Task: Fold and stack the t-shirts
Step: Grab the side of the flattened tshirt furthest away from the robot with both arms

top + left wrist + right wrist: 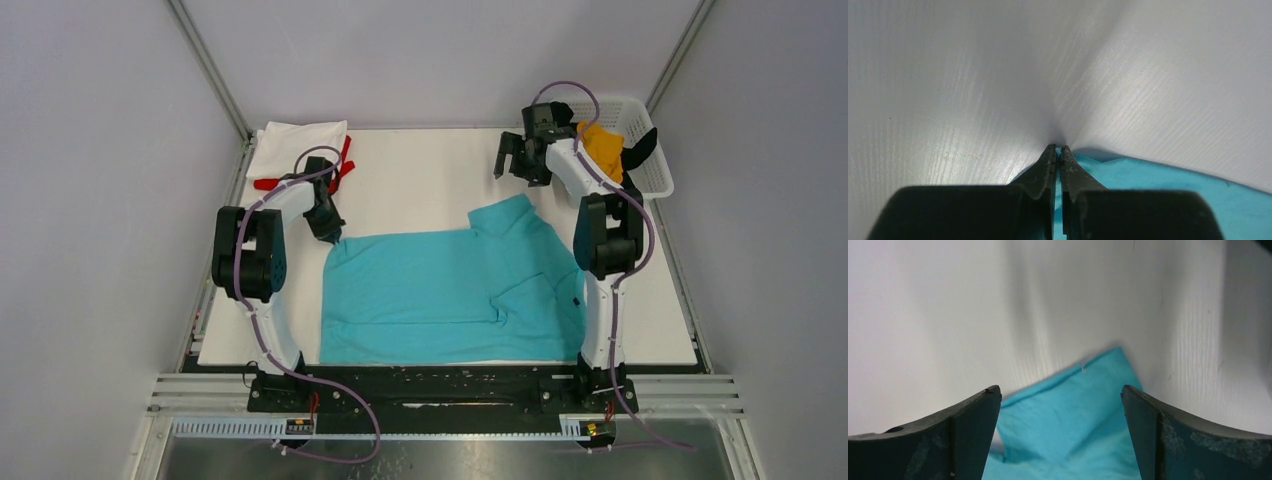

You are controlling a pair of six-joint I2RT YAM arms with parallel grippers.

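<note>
Wide-spread jaws of the right gripper frame a turquoise t-shirt corner lying on the white table.

Two robot arms, the left arm at frame left and the right arm at frame right, each have white curved links and chunky black joint housings. Thin purple cables loop along both. The left end effector and right end effector have dark, tapered, faintly scuffed fingers.
</note>
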